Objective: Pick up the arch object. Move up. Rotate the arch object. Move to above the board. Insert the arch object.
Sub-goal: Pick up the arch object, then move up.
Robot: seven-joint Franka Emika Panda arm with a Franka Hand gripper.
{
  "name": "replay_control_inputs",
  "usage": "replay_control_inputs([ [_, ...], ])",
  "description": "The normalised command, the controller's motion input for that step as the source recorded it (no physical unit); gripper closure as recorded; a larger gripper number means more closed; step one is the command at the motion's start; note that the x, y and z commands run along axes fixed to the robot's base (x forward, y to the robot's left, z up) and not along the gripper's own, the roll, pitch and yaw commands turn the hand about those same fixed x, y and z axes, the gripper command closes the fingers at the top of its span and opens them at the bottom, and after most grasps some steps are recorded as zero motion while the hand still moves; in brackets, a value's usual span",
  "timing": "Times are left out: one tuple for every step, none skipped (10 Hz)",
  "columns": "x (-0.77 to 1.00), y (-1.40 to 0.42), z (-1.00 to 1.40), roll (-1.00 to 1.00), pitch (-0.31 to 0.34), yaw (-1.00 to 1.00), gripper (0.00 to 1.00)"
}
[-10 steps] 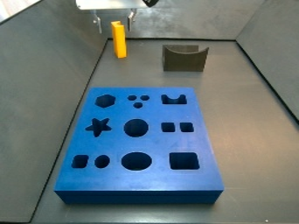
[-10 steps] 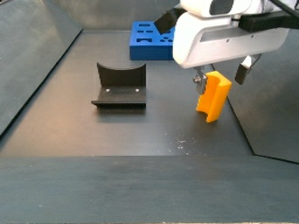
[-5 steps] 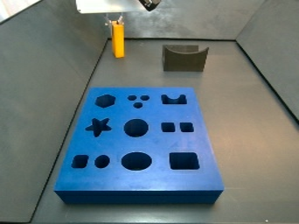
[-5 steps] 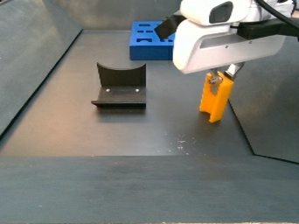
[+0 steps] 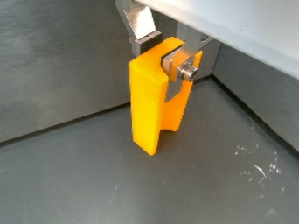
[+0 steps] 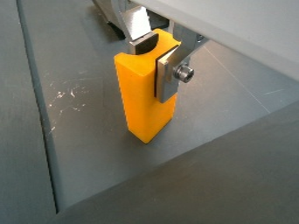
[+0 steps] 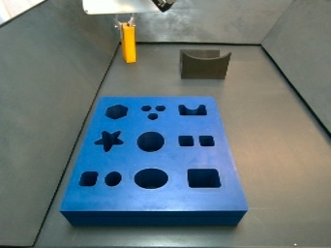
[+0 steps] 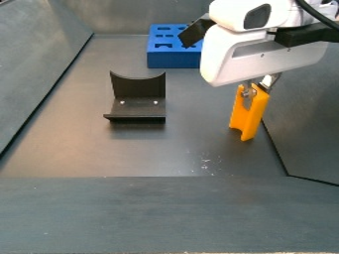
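Since a second ago I have moved down slightly. My gripper point(image 5: 163, 54) is clenched on the top of the arch object point(image 5: 156, 101), which stands upright between my fingers point(image 6: 176, 66), its foot still on the floor, well apart from the board point(image 7: 153, 160) beyond the fixture point(image 8: 135, 98).

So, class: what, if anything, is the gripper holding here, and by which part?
The gripper holds the arch object, an upright yellow-orange block, by its upper end; one finger presses into its curved hollow, the other against its flat back, near the floor's far corner.
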Motion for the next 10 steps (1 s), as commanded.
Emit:
replay_control_inputs([
  [0.00,0.00,0.00,0.00,0.000,0.00,1.00],
  [0.00,0.00,0.00,0.00,0.000,0.00,1.00],
  [0.00,0.00,0.00,0.00,0.000,0.00,1.00],
  [0.00,0.00,0.00,0.00,0.000,0.00,1.00],
  [0.00,0.00,0.83,0.00,0.000,0.00,1.00],
  [0.04,0.01,0.84,0.01,-0.010,-0.03,1.00],
  [0.02,0.02,0.75,0.02,0.036,-0.03,1.00],
  [0.01,0.02,0.65,0.03,0.060,-0.04,1.00],
  [0.00,0.02,0.52,0.05,0.076,-0.03,1.00],
  [-0.01,0.02,0.43,0.07,0.084,-0.03,1.00],
])
